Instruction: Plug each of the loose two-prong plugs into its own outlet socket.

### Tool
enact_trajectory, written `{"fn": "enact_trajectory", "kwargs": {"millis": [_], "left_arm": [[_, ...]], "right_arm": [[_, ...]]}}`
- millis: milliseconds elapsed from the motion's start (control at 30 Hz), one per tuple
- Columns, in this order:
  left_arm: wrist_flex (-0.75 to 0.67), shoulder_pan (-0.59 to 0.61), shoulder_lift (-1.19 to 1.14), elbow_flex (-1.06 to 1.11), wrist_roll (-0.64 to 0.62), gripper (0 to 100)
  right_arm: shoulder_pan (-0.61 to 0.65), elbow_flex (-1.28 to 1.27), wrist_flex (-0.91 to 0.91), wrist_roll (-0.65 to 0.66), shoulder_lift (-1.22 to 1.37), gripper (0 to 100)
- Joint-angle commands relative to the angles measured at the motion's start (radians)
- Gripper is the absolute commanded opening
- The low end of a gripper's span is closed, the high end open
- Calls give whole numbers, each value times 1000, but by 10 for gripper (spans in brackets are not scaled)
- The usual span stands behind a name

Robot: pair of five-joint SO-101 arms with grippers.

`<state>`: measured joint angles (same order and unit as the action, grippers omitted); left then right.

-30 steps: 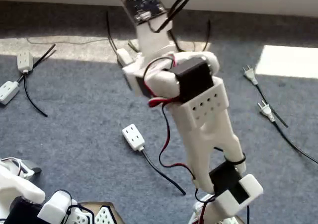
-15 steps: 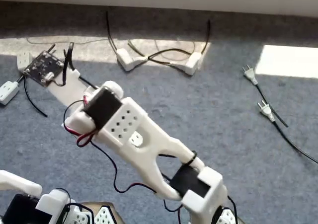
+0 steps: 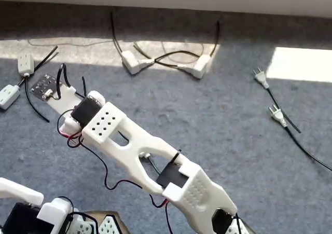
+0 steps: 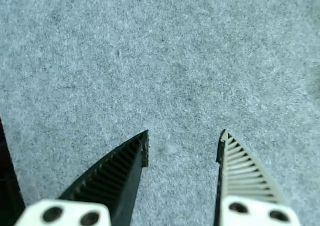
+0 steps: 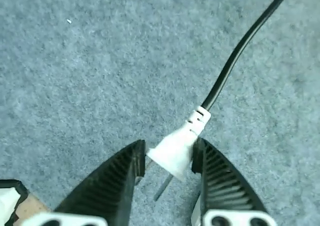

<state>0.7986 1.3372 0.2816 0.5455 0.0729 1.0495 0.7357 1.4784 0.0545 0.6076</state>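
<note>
Right hand [image 5: 169, 152]: opening around a white plug [image 5: 176, 145], its black cord [image 5: 235, 55] running off across the grey carpet [image 5: 75, 75]. Left hand [image 4: 183, 141]: released, fingers apart, above the carpet. First loose plug [image 3: 261, 77] and second loose plug [image 3: 278, 115]: lying near each other at the high view's right. Left socket [image 3: 26, 63], edge socket [image 3: 8, 95], centre socket [image 3: 130, 64], fourth socket [image 3: 199, 67]: on the carpet, far side.

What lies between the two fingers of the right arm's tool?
A white two-prong plug sits there, touched by both fingers of the right tool. Its black cable leads away and two metal prongs stick out. The right wrist view shows this.
</note>
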Motion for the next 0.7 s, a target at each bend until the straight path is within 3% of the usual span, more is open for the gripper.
{"fn": "enact_trajectory", "kwargs": {"millis": [0, 200, 367, 533, 667], "left_arm": [[-15, -5, 4, -62, -9, 228], [11, -96, 7, -133, -9, 228], [204, -188, 7, -255, -5, 228], [417, -311, 7, -384, 0, 228], [598, -450, 15, -441, 137, 228]], "right_arm": [[-1, 156, 67, 8, -21, 181], [-27, 565, 288, 8, -22, 181], [-234, 796, 285, 9, -84, 181], [-437, 766, 286, 3, -216, 181], [-522, 608, 286, 6, -380, 181]]}}
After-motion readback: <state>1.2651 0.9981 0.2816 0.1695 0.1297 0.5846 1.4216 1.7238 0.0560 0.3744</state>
